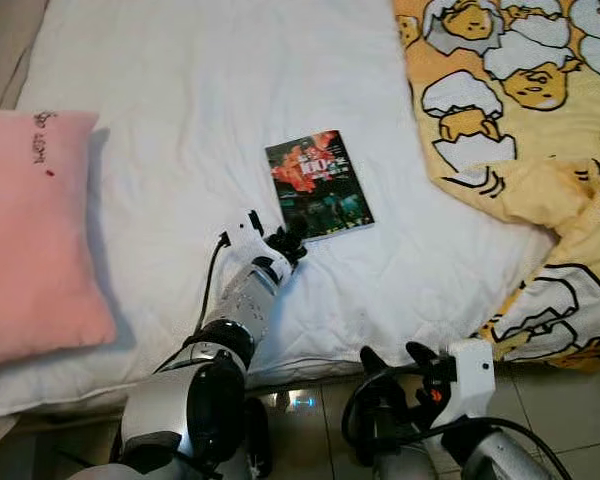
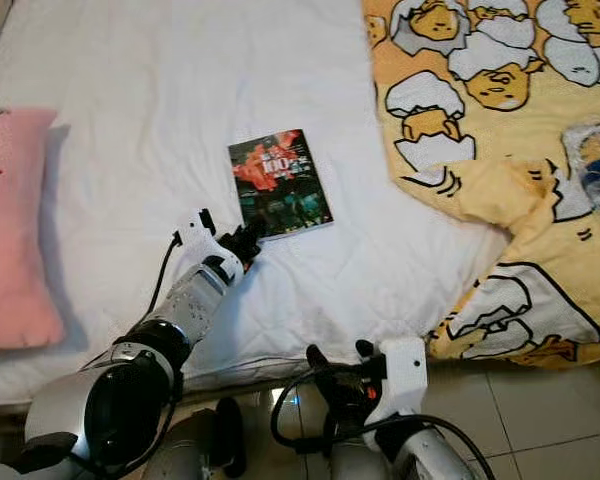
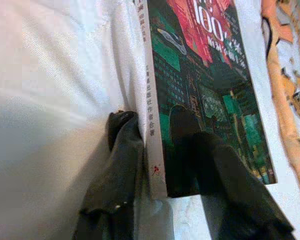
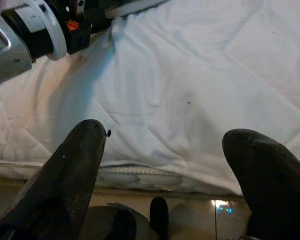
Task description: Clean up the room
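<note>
A paperback book (image 1: 318, 185) with a dark red and green cover lies flat on the white bed (image 1: 180, 90). My left gripper (image 1: 288, 245) reaches over the bed's front edge to the book's near left corner. In the left wrist view the gripper (image 3: 152, 125) is open astride the book's edge, with one finger against the white spine and the other on top of the cover. My right gripper (image 1: 395, 357) hangs low in front of the bed, over the floor. Its fingers (image 4: 85, 150) are spread wide and open, holding nothing.
A pink pillow (image 1: 35, 235) lies at the bed's left. A yellow cartoon-print blanket (image 1: 520, 100) covers the right side and hangs over the edge, with a plastic bottle (image 2: 595, 160) on it. Tiled floor (image 1: 560, 400) lies below the bed.
</note>
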Motion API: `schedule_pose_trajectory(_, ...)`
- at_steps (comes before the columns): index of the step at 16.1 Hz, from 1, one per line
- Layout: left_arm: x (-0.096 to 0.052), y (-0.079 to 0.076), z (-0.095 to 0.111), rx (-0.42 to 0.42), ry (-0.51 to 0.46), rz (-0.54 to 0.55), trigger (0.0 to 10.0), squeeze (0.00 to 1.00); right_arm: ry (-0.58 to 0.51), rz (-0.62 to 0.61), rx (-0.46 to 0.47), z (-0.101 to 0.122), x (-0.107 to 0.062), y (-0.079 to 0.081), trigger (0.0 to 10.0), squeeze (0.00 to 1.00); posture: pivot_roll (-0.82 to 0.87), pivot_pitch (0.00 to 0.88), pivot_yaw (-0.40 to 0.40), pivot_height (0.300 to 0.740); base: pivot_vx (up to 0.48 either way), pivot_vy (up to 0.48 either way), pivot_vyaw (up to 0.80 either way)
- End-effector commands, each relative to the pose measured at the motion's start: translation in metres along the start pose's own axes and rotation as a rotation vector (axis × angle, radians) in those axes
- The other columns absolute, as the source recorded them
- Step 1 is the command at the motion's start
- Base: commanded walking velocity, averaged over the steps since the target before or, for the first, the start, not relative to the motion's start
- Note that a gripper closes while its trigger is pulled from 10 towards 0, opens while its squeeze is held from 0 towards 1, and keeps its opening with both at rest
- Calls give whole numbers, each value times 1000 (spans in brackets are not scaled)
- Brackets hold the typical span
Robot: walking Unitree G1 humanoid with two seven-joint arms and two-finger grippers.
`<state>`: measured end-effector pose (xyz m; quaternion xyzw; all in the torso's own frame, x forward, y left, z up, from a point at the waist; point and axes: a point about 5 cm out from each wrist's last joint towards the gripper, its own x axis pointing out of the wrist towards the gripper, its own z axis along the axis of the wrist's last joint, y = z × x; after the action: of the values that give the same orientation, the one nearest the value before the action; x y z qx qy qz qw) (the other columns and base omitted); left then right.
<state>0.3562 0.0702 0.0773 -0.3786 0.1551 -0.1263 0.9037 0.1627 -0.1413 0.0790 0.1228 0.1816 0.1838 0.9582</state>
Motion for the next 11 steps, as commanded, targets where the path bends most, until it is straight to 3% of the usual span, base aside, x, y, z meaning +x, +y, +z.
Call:
schedule_pose_trajectory(1,3,-25,-31,-60,121,-95,0,0,30,-8,21,-6,-2,0,10000,0,-325,324,29,740,0,0,0)
schedule_pose_trajectory(3,4,-30,-31,-96,118,-136,0,0,28,-9,20,-6,0,-1,10000,0,-316,313,32,740,0,0,0)
schedule_pose_trajectory(6,6,-36,-26,-81,109,-188,0,0,-1,-28,28,-1,10,-7,10000,0,-304,291,37,740,0,0,0)
schedule_pose_trajectory(9,11,-41,-4,-99,50,-223,0,0,-93,-52,15,22,42,-28,10000,0,-281,135,57,740,0,0,0)
schedule_pose_trajectory(10,11,-41,-2,-103,44,-226,0,0,-102,-55,12,25,45,-30,10000,0,-281,135,57,740,0,0,0)
schedule_pose_trajectory(11,15,-45,22,-85,-22,-258,0,0,-158,-65,3,41,60,-38,10000,0,-253,51,69,740,0,0,0)
